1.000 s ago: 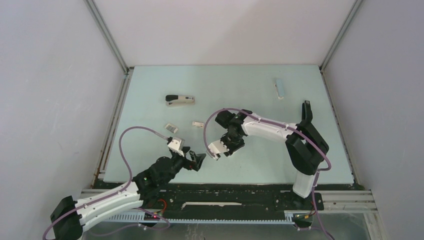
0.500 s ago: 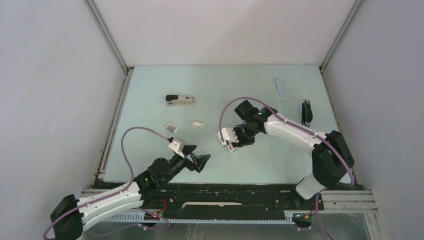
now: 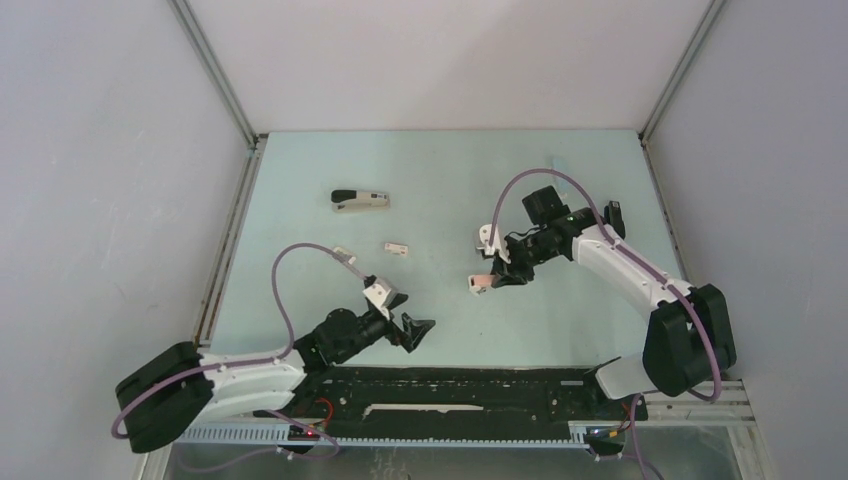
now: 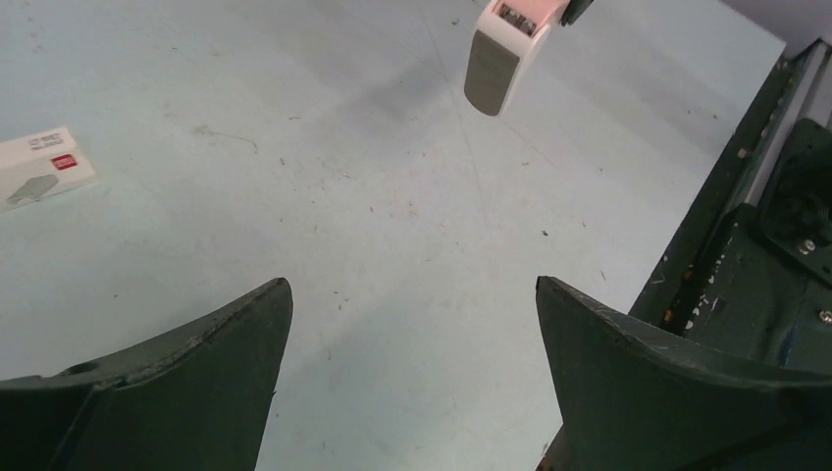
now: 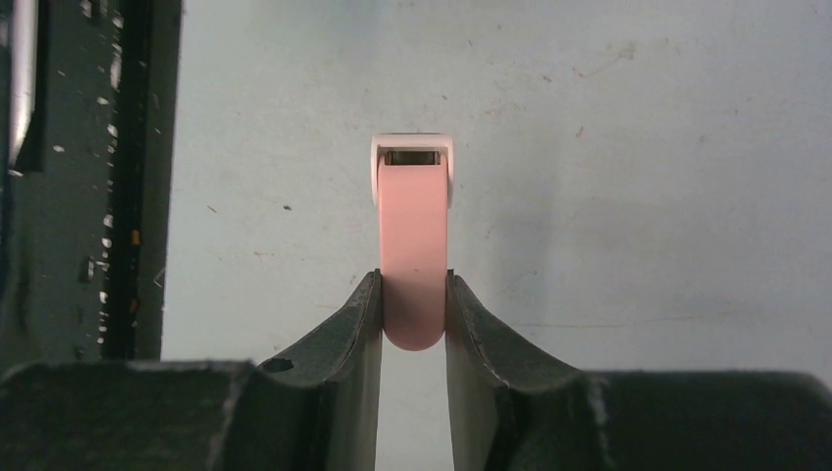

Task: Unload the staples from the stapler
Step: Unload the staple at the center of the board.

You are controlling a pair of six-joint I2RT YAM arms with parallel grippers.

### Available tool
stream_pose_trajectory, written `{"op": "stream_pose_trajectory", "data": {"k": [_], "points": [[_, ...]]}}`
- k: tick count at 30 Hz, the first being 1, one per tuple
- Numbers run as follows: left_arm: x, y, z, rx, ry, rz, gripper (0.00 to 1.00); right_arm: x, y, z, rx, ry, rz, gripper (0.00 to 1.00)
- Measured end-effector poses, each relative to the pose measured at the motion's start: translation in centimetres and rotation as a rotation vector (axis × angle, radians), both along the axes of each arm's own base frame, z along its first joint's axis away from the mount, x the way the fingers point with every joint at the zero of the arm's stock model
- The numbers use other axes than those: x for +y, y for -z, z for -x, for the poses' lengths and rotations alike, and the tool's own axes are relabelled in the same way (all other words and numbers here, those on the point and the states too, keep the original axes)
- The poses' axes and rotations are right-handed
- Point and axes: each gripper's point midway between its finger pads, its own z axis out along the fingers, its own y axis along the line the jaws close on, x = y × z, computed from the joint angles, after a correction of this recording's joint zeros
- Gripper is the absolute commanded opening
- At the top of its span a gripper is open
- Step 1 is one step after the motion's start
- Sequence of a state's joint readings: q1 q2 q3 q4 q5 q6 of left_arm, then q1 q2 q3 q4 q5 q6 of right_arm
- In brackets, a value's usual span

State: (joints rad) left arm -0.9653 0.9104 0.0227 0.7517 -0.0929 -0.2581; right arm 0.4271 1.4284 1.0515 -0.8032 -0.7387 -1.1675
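Note:
My right gripper [image 3: 499,273] [image 5: 413,283] is shut on the rear end of a small pink and white stapler [image 3: 480,283] [image 5: 413,221] and holds it above the mat, front end pointing away. It also shows at the top of the left wrist view [image 4: 498,49]. A light grey-beige stapler with a black end [image 3: 360,200] lies on the mat at the back left, away from both grippers. My left gripper [image 3: 413,331] [image 4: 412,287] is open and empty, low over the mat near the front edge. No staples are visible.
A small white labelled box [image 3: 397,248] [image 4: 44,167] lies on the mat between the arms. A pale blue bar [image 3: 560,177] lies at the far right, a black object [image 3: 613,212] behind the right arm. A black rail [image 3: 450,385] runs along the front edge.
My right arm has swung right and farther back, carrying the pink stapler. My left gripper has moved a little right along the front edge and stays open.

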Motion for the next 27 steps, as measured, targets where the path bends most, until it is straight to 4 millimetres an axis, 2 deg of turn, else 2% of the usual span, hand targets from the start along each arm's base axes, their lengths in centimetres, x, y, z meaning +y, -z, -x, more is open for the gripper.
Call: {"op": "stream_pose_trajectory", "data": {"k": [4,10,15,27], "points": [[-1.0,0.5,0.0,-0.004,0.043,-0.025,1.00,0.1,-0.4,0.6,0.040,-0.008,-0.052,0.00],[-2.9,-1.2,-0.3,-0.040,0.104,0.029,1.00,0.0,-0.9,1.1,0.070,-0.025,-0.103,0.00],[-3.4,-1.9,-0.7,-0.054,0.127,0.080,1.00,-0.5,-1.2,1.5,0.088,-0.039,-0.136,0.00],[-4.3,-0.8,-1.0,0.006,0.178,0.128,1.00,-0.4,-1.4,2.2,0.094,-0.072,-0.160,0.00]]}}
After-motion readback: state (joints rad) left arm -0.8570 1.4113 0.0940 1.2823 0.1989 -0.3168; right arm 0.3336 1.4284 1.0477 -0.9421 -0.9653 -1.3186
